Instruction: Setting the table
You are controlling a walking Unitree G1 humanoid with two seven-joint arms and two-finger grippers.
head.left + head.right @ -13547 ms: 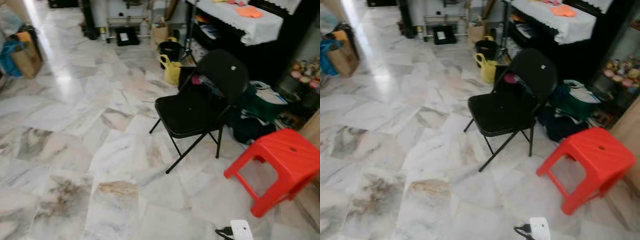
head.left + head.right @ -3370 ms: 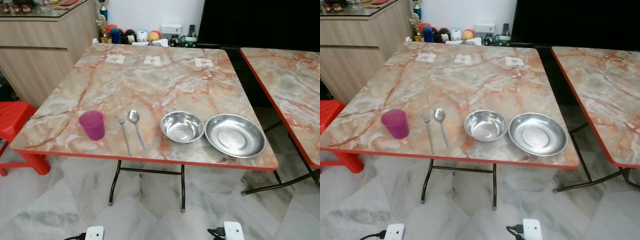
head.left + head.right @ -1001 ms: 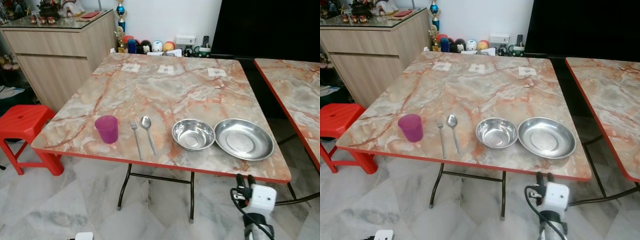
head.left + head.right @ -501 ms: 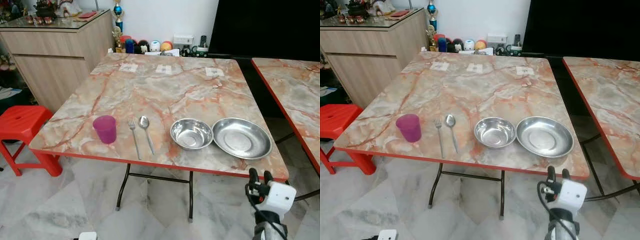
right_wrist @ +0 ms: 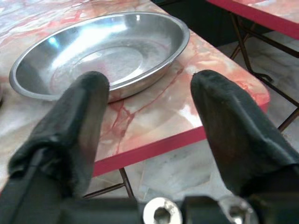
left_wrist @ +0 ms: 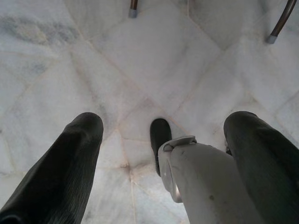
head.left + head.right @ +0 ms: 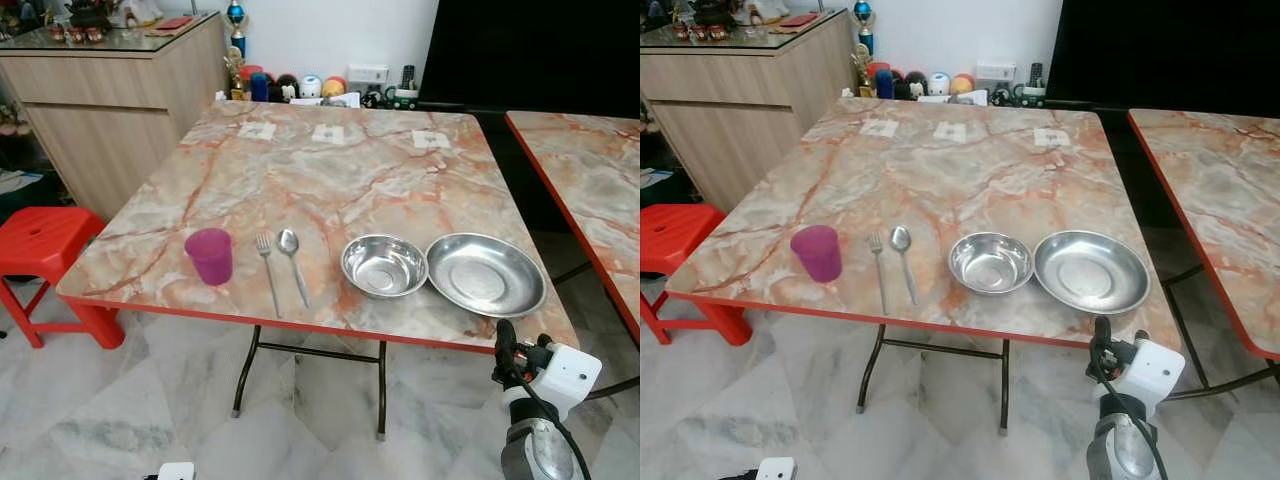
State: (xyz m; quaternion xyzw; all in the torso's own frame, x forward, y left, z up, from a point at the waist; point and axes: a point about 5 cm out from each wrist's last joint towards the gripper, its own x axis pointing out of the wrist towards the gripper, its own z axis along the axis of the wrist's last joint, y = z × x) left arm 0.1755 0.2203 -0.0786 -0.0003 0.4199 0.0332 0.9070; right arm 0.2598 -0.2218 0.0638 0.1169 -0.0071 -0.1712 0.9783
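Right tool (image 5: 149,116) nearer table edge (image 5: 154,147), open.

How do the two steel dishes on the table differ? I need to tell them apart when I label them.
The steel bowl is smaller and deeper; the steel plate is wider and shallower. The bowl sits next to the spoon; the plate lies nearest the right gripper, by the table's corner. Both are shiny, empty and upright.

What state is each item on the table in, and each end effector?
Purple cup: upright, near the front edge.
Fork: lying flat.
Spoon: lying flat beside the fork.
Steel bowl: upright, empty.
Steel plate: empty.
Right end effector: open, facing the plate.
Left end effector: open, over the floor.
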